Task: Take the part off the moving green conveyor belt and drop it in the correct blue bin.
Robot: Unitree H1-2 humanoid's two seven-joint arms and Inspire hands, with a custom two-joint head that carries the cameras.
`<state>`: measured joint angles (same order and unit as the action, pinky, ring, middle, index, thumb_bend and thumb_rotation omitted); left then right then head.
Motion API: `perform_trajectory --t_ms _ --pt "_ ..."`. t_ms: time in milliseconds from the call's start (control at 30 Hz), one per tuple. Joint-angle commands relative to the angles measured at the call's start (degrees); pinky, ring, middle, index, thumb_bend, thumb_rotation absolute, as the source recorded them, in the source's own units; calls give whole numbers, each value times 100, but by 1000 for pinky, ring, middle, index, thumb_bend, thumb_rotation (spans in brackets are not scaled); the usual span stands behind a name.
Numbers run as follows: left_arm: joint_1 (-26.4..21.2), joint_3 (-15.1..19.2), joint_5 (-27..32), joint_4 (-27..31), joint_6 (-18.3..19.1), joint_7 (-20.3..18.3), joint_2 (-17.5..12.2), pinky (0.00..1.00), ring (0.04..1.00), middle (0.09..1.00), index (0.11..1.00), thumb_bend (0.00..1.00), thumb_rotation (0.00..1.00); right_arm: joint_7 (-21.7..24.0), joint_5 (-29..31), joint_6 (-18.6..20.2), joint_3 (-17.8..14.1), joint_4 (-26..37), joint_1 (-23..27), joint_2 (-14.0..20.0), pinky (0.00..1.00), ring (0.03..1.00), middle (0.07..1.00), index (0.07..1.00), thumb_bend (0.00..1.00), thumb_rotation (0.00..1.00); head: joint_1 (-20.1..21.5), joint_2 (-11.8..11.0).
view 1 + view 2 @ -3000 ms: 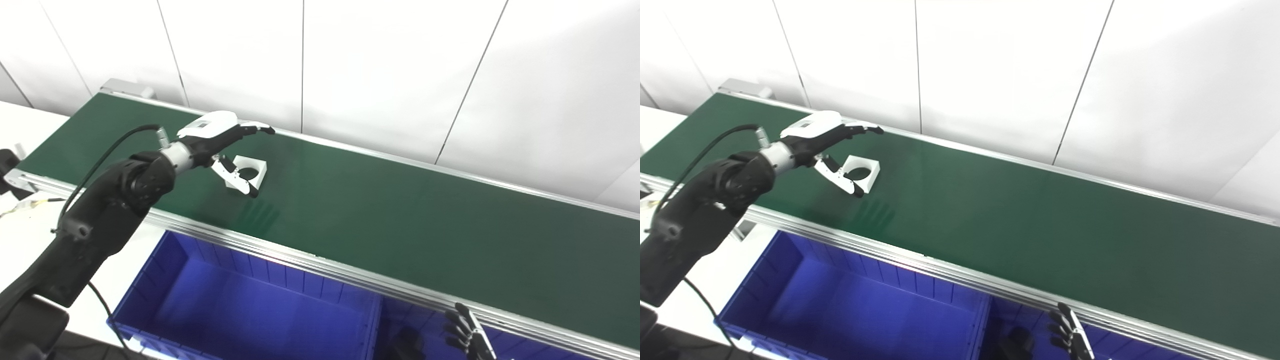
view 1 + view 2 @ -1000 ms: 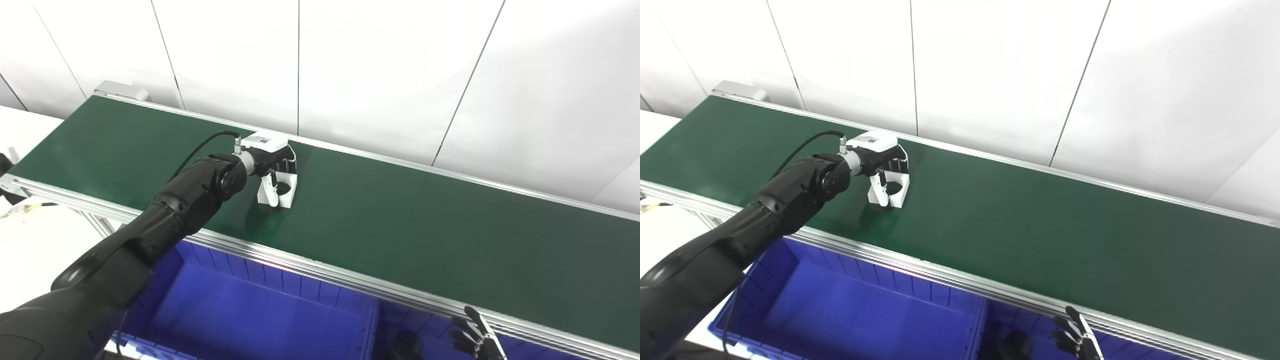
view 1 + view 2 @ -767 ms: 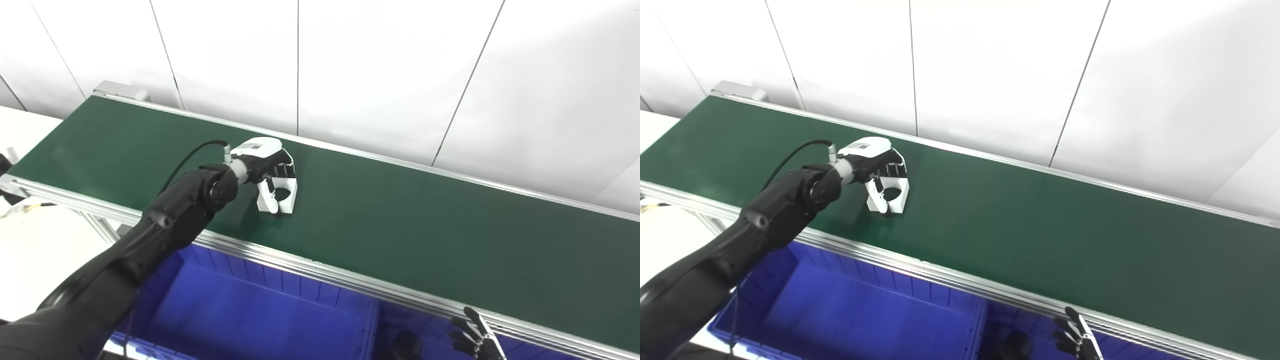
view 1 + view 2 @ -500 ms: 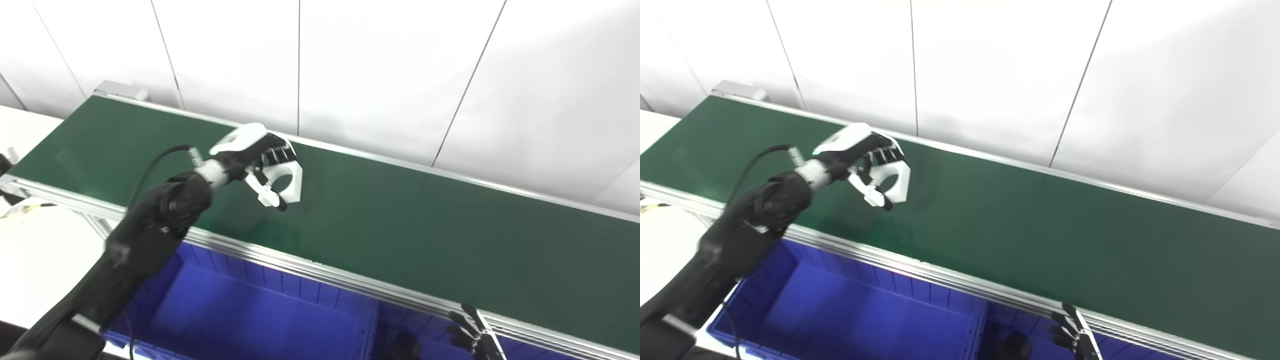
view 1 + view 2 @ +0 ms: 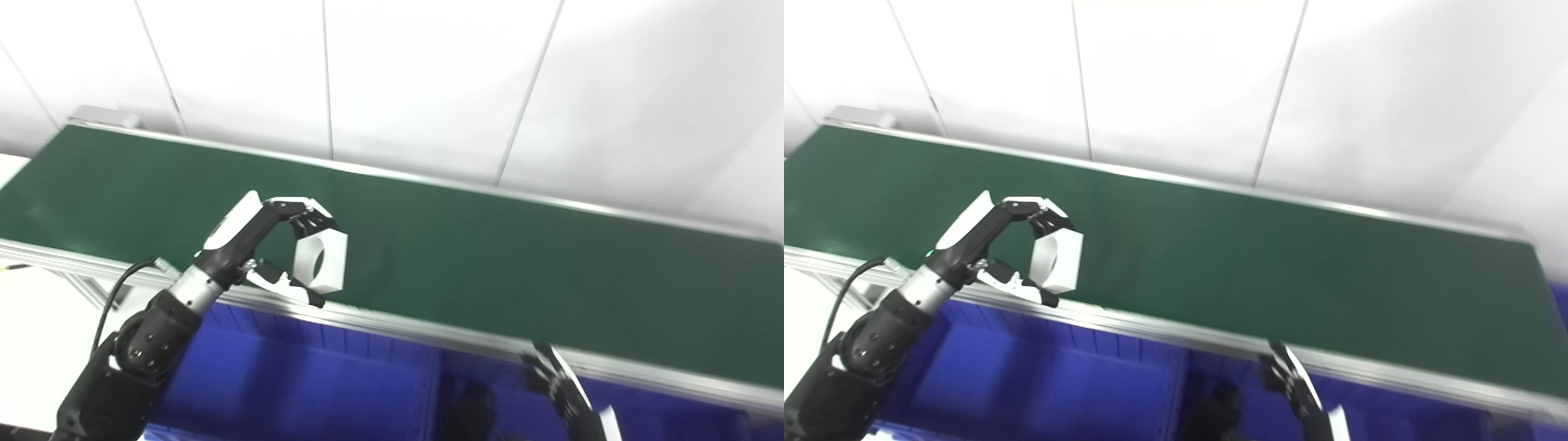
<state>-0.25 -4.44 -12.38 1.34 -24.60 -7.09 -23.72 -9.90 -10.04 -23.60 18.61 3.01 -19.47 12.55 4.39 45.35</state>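
My left robot hand (image 5: 263,245) pinches the white block with a round hole (image 5: 320,260), now lifted off the belt (image 5: 490,257); right robot hand (image 5: 560,392) open below

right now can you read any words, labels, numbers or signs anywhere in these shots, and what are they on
None can be read.
The white part held in the left hand looks plain.
The green conveyor belt, the blue bins and the wall panels show no markings.
The right hand is blurred.
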Motion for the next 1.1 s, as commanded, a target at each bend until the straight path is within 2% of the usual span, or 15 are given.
perform_trajectory --t_ms 0,33,133,167,200,267,467,633,700,833,967,1067 --pt "30 -77 123 133 -233 263 -108 397 404 476 556 492 0 -31 -100 -328 -55 246 -24 -115 728 777 827 901 786 508 133 101" --pt "93 -185 106 135 -233 319 -150 402 404 477 557 492 0 4 -153 -320 -80 277 -27 -177 728 779 828 901 785 508 284 208" --pt "252 -474 -4 127 -233 516 -256 372 397 481 553 493 0 124 -261 -249 -140 385 -48 -323 741 787 835 910 783 529 444 297" --pt "312 -598 58 107 -233 522 -279 366 395 482 553 493 0 153 -283 -219 -155 420 -47 -369 743 788 836 911 783 531 589 431" --pt "349 -695 109 91 -233 535 -303 363 395 489 546 494 0 181 -298 -201 -173 441 -48 -406 738 781 833 909 783 527 589 431" --pt "463 -857 153 67 -233 434 -353 365 397 495 542 494 0 228 -369 -121 -210 535 -55 -496 735 777 829 907 786 534 887 613" --pt "621 -1241 145 30 -232 249 -403 409 415 491 536 496 0 376 -385 34 -320 682 -83 -723 718 764 819 897 804 537 1061 733" --pt "638 -1458 -42 2 -230 -42 -350 423 419 489 538 495 0 481 -424 65 -395 728 -115 -791 714 764 819 896 798 534 1047 733" --pt "633 -1534 -274 118 213 -329 -274 414 412 479 546 493 0 519 -405 46 -428 735 -140 -792 717 763 817 896 798 535 966 716" --pt "628 -1567 -617 299 1199 -593 91 360 390 459 553 491 0 605 -368 40 -480 757 -186 -780 720 760 815 898 801 541 906 689" --pt "621 -1593 -1009 346 1800 -639 425 379 398 468 559 492 0 684 -307 43 -508 770 -221 -781 728 769 820 900 810 543 852 691" --pt "595 -1628 -1364 387 2263 -704 576 432 414 487 557 493 0 713 -360 47 -545 779 -234 -793 724 768 820 900 812 550 852 691"
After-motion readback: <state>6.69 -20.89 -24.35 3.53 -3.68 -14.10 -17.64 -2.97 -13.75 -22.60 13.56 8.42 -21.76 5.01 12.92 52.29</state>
